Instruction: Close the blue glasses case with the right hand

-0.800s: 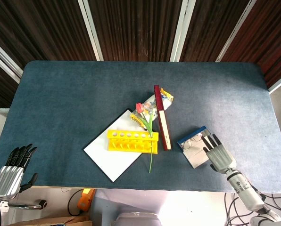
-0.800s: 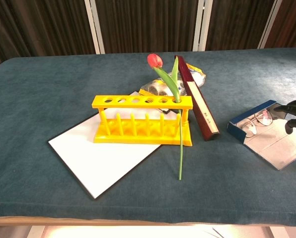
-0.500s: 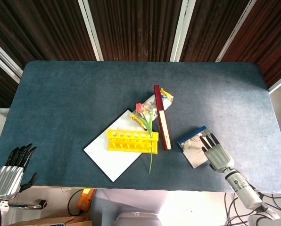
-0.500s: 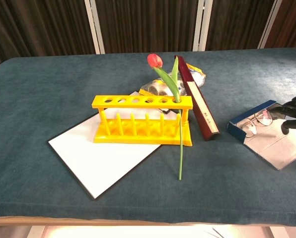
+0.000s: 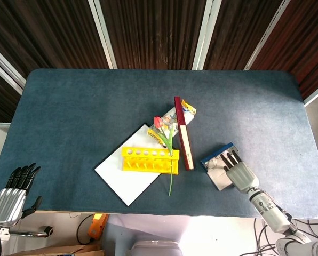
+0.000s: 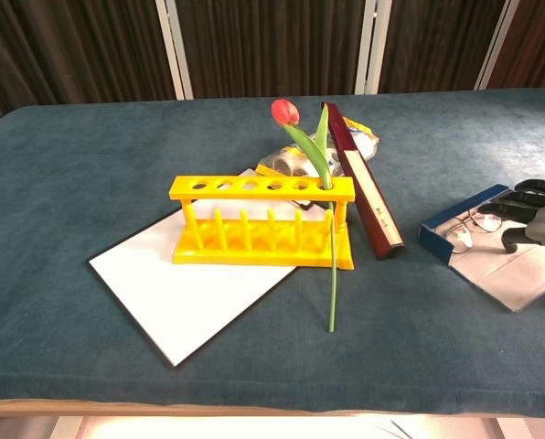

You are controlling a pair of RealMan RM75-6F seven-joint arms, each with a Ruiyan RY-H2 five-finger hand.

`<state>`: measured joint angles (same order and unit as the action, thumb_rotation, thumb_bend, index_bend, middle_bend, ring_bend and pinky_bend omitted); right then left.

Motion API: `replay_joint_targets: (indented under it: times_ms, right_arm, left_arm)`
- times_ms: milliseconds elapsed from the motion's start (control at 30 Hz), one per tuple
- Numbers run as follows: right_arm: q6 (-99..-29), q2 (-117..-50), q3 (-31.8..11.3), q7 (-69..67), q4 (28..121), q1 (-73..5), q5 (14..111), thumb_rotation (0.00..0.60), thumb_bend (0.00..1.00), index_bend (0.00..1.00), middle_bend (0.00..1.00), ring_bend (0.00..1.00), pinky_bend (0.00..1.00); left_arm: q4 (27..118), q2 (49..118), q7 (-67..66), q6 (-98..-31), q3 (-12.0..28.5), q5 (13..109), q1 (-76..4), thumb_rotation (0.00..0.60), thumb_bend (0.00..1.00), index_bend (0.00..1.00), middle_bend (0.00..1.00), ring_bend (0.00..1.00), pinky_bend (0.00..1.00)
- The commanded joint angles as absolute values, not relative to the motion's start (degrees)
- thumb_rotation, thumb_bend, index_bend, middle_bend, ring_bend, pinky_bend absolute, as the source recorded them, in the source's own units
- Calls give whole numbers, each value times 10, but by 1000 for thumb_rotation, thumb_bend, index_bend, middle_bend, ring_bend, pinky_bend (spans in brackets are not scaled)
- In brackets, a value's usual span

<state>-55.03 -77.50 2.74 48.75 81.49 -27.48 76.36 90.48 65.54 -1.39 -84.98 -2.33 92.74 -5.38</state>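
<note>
Blue glasses case [image 6: 478, 236] lies wide open, specs showing inside; right hand [image 5: 238, 172] is down at the specs, fingers straight, holding nothing.

no readable text or numbers, print on snack packet [image 5: 187, 109] too small to read

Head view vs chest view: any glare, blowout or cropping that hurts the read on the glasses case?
Head view: floor strip below the table edge is blown out white; blue glasses case evenly lit, partly covered by the right hand. Chest view: soft even light, no glare on the case; right hand is cropped by the frame edge.
</note>
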Motion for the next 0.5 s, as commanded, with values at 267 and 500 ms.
replay_joint_targets:
  times_ms: [267,500]
  right_arm:
    - [-549,-786,31,503,811,-276,750,600,382,492,0,0,0]
    - [-557,-787,28,498,811,-277,746,600,555,575,0,0,0]
  left_arm:
    - [904,655,-11,-855,-24,929,-51,600,351,0,0,0,48]
    - [903,655,-11,-855,-24,930,-51,600,352,0,0,0,48]
